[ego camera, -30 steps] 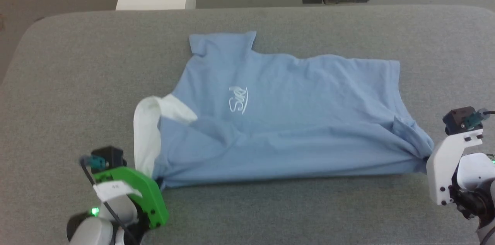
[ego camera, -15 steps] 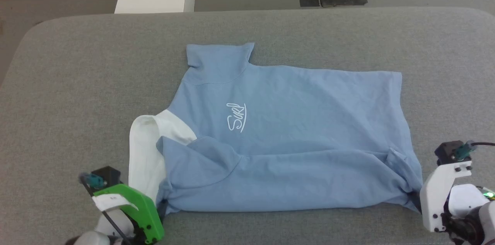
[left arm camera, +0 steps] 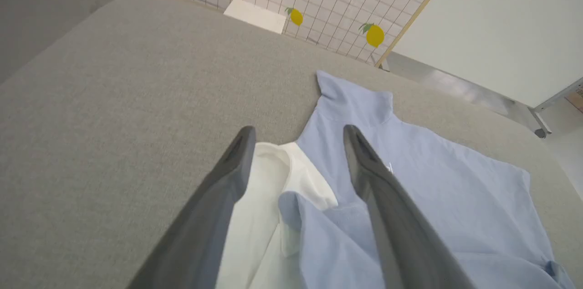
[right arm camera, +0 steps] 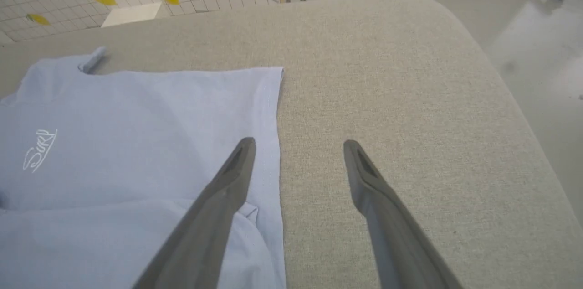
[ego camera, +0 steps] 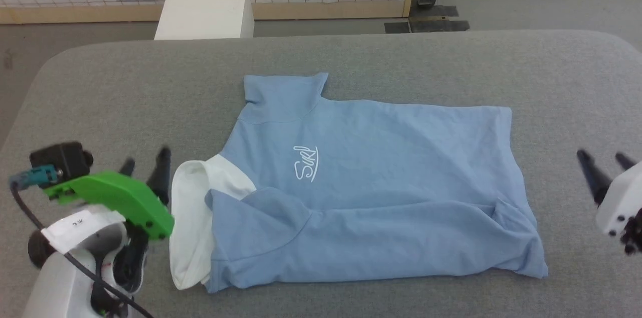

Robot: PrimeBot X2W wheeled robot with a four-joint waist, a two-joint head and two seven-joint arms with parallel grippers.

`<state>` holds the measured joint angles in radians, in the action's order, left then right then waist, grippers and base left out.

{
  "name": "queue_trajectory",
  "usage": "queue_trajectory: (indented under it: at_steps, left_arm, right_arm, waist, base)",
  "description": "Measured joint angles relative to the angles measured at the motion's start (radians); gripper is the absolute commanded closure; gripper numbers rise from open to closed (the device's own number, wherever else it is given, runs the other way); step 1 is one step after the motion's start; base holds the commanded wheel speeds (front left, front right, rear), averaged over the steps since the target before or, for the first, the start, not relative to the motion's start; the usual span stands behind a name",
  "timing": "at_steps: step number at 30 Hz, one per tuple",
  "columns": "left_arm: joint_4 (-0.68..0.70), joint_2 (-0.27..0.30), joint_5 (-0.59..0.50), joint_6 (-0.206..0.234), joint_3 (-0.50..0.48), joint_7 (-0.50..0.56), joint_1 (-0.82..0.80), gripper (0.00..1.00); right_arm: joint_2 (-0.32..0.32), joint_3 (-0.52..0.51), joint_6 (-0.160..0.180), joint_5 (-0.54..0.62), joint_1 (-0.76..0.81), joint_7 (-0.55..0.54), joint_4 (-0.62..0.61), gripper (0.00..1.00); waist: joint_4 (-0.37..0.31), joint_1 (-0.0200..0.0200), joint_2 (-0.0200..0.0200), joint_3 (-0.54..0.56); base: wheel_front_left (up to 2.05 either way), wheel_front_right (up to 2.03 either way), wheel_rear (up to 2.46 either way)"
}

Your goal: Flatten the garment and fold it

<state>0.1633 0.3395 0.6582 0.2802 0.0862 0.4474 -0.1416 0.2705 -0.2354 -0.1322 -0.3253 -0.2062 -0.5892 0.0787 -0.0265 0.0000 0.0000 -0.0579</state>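
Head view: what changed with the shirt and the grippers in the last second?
Both let go: the left gripper released the near collar-side corner of the light blue knit short-sleeved shirt, the right gripper its near hem corner; each pulled clear, jaws open. The shirt stayed spread on the grey padded table, logo up.

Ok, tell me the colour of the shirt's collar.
White: the collar on the light blue garment, clearest in the head view.

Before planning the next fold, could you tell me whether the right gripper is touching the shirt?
Apart. The head view shows bare grey table between the open right gripper and the shirt.
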Motion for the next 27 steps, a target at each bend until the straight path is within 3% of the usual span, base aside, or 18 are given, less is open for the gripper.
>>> queue_trajectory:
  at_steps: [8,13,20,27]
  left_arm:
    - [-0.118,-0.035,-0.096,-0.159,0.03,-0.397,-0.067,0.0]
    - [-0.241,-0.059,-0.123,-0.215,0.057,-0.524,-0.102,0.0]
    - [-0.379,-0.077,-0.14,-0.265,0.101,-0.566,-0.263,0.0]
    - [-0.589,-0.107,-0.15,-0.318,0.175,-0.45,-0.583,0.0]
  right_arm:
    - [-0.009,-0.023,0.0,-0.003,-0.045,0.205,-0.011,0.0]
    - [-0.009,-0.022,0.0,-0.001,-0.05,0.263,0.024,0.0]
    - [-0.006,-0.015,0.0,0.002,-0.104,0.274,0.04,0.0]
    - [0.004,0.023,0.0,0.003,-0.207,0.254,0.011,0.0]
  waist:
    - [-0.002,0.0,0.0,-0.018]
    - [0.0,0.0,0.0,-0.043]
    - [0.005,0.0,0.0,-0.105]
    - [0.01,0.0001,0.0,-0.213]
  base:
    - [0.0,0.0,0.0]
    - [0.0,0.0,0.0]
    - [0.0,0.0,0.0]
    - [0.0,0.0,0.0]
